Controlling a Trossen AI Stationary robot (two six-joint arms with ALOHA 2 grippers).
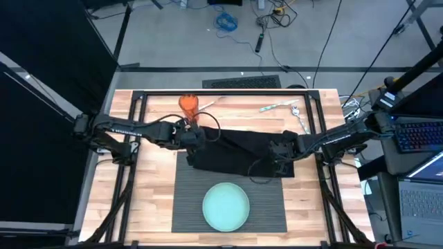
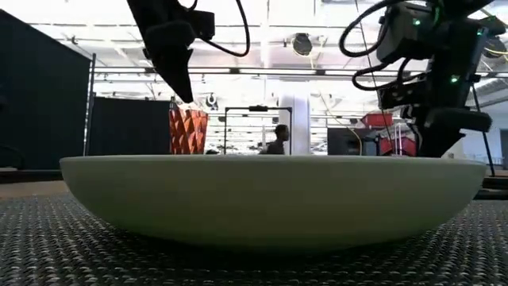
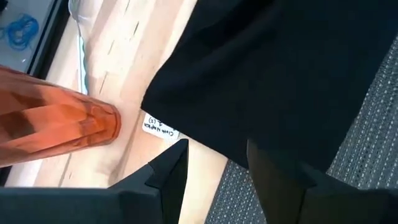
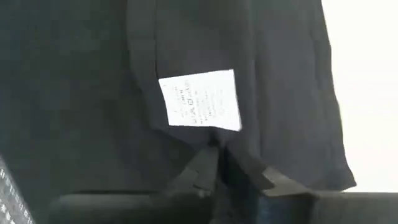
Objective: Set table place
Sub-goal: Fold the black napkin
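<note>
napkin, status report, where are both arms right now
Left gripper open at black napkin's left corner. Right gripper shut on napkin's right edge. Plate on placemat. Orange cup close behind left gripper.

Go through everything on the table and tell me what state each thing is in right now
Plate: empty, upright on the placemat.
Napkin: spread across the placemat's far edge, label showing.
Orange cup: standing on the table, beyond the napkin.
Left hand: open, over the napkin's edge.
Right hand: shut on the napkin.

One placemat [image 1: 263, 200], one plate [image 1: 225, 206], one napkin [image 1: 239, 153], one orange cup [image 1: 188, 104]
</note>
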